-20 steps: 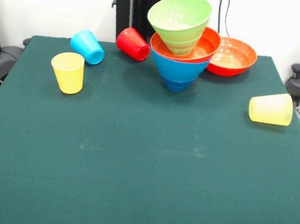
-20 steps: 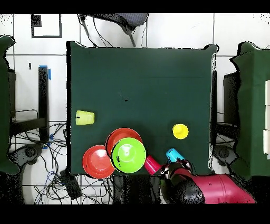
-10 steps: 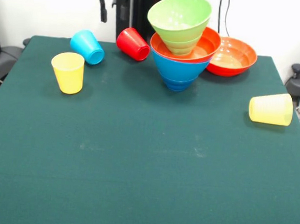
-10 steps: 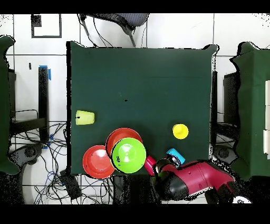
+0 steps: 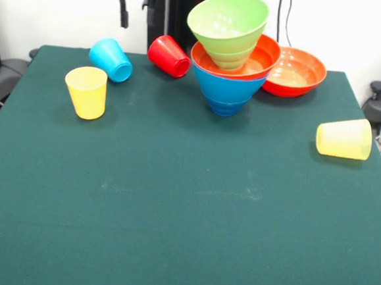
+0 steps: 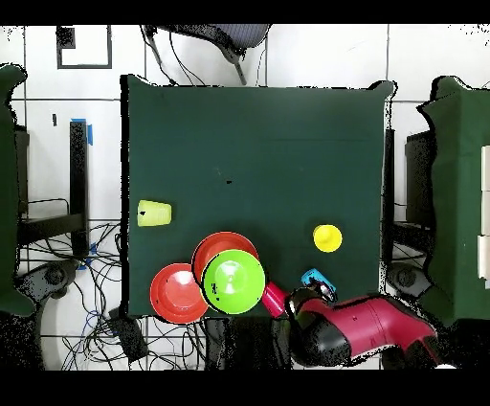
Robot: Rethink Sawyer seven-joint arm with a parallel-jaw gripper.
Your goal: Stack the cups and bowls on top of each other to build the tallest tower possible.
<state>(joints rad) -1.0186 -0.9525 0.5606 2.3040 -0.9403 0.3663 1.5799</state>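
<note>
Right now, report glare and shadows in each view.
Front view: soft highlights inside the green bowl and the lone orange-red bowl, with faint shadows on the table under the cups. Overhead view: flat light, and a small glint in the green bowl.

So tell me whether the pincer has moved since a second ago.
Yes. The pincer has come into the front view, hanging above the blue cup, where only dark tips showed earlier.

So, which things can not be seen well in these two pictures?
- Pincer: front view, cut off by the top edge, so open or shut cannot be told; in the overhead view the arm covers it.
- Light blue cup: overhead view, partly under the arm.
- Red cup: overhead view, partly hidden by the arm and the tower.
- Bowls inside the tower: both views, the green bowl on top hides how many are nested.
</note>
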